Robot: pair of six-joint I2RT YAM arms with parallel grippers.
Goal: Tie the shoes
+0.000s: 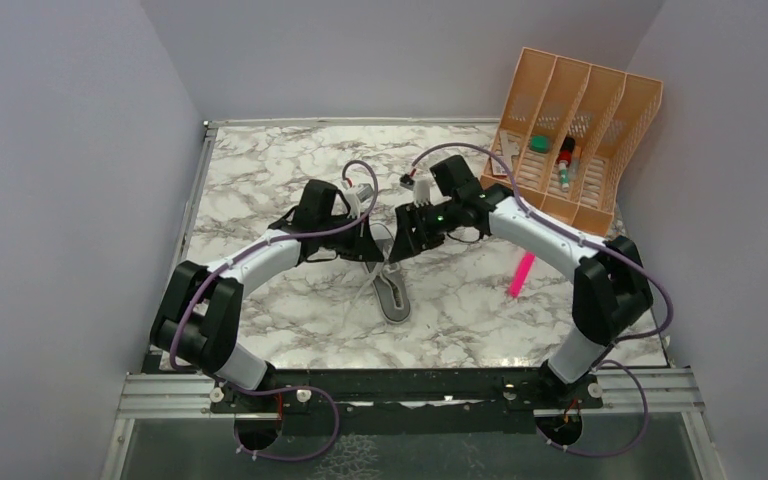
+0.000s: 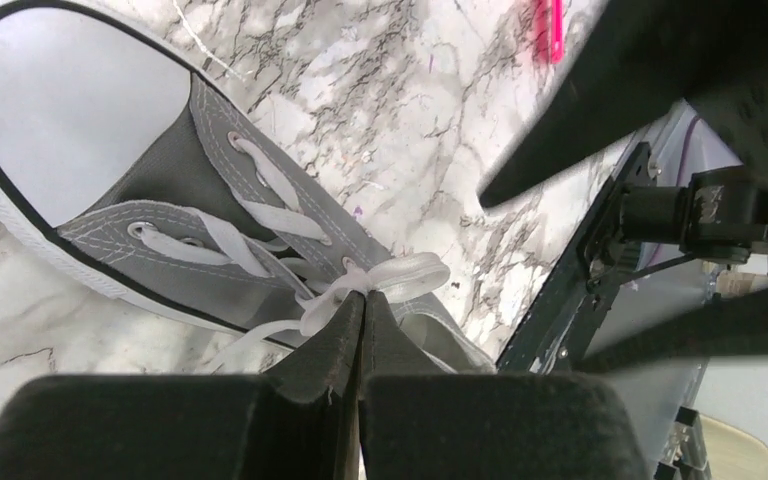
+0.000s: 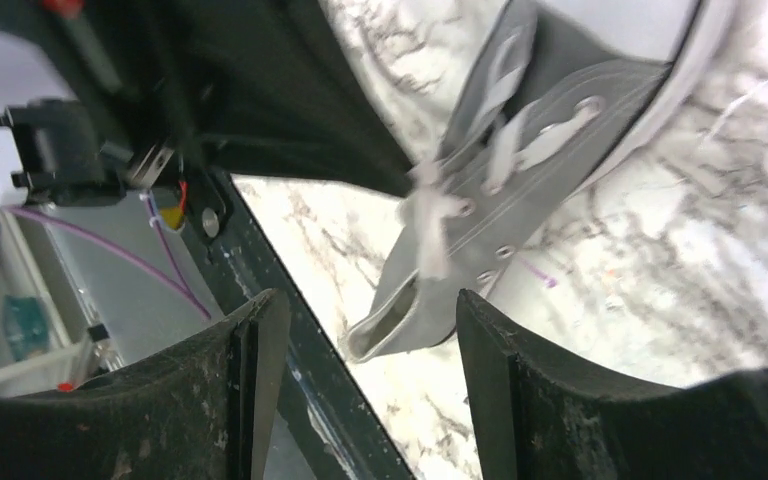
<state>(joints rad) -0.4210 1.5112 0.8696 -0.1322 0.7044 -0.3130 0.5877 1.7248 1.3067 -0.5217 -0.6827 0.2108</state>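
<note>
A: Where is the sneaker [image 1: 393, 296]?

B: On the marble bench [image 1: 260, 170], about midway between left and right, a little nearer than the middle. It lies on its sole, lengthwise from near to far. Both arms meet over its far half and hide that part from above.

A: What are the left jaws doing?

B: They are pressed together, pinching the white lace [image 2: 400, 275]. In the left wrist view the two fingers [image 2: 325, 350] meet with no gap, and a flat loop of lace comes out at their tips, right over the eyelets. The white toe cap [image 2: 65, 110] shows beyond them.

A: And the right jaws?

B: Spread. In the right wrist view the two fingers [image 3: 250, 390] stand well apart. The grey canvas side and the shoe's opening show past the gap between them. A frayed-looking bit of lace sits ahead of the fingertips, and I cannot tell whether either finger touches it, since the shot is blurred.

A: How do the arms stand?

B: The left arm [image 1: 260, 252] reaches in from the near left and the right arm [image 1: 545, 228] from the near right. Their wrists are just beside each other above the shoe.

A: Anything else on the bench?

B: A pink marker [image 1: 521, 274] lies to the right of the shoe, well apart from it. An orange file rack [image 1: 615, 110] stands in the far right corner, with a few small items in its slots.
</note>
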